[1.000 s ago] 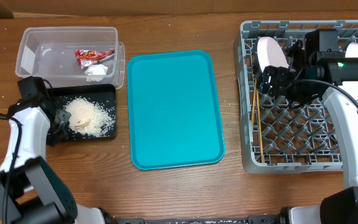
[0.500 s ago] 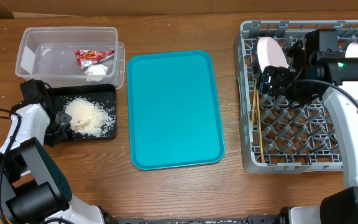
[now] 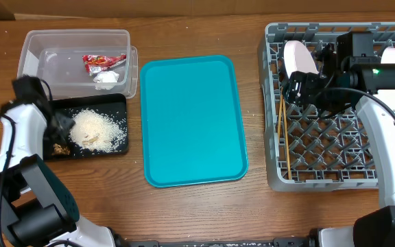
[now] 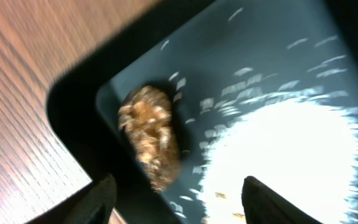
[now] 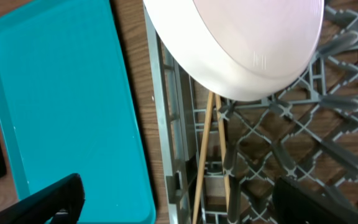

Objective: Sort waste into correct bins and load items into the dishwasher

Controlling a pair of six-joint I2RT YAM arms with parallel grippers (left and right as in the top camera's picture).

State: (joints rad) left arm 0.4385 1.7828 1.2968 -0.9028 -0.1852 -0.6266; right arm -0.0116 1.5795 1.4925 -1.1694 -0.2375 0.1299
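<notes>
- A wood-grained bench (image 3: 266, 213) is seen to carry everything.
- The left pincer (image 4: 179, 180) is held spread over the near-left corner of the shallow black rectangular tray (image 3: 112, 101), with nothing gripped between its dark fingers (image 4: 101, 199).
- A small brown food lump (image 4: 151, 143) is found lying in that corner. Its surface seems knobbly, though the wrist view is blurred.
- Just beside the lump, a loose white heap of rice (image 3: 94, 129) is spread in the tray, with stray grains around it.
- Behind the tray, a clear rectangular plastic tub (image 3: 46, 38) is set, holding a red crinkled wrapper (image 3: 103, 62) and a crumpled white tissue (image 3: 106, 78).
- A flat teal tray (image 3: 190, 120) with rounded corners is placed mid-bench.
- The right pincer (image 5: 179, 183) is held wide apart and empty above the left edge of the grey pegged dish rack (image 3: 334, 161).
- A smooth round pale plate (image 5: 241, 43) is stood on edge in the rack, and thin wooden chopsticks (image 5: 204, 155) are laid along its grid below the plate.
</notes>
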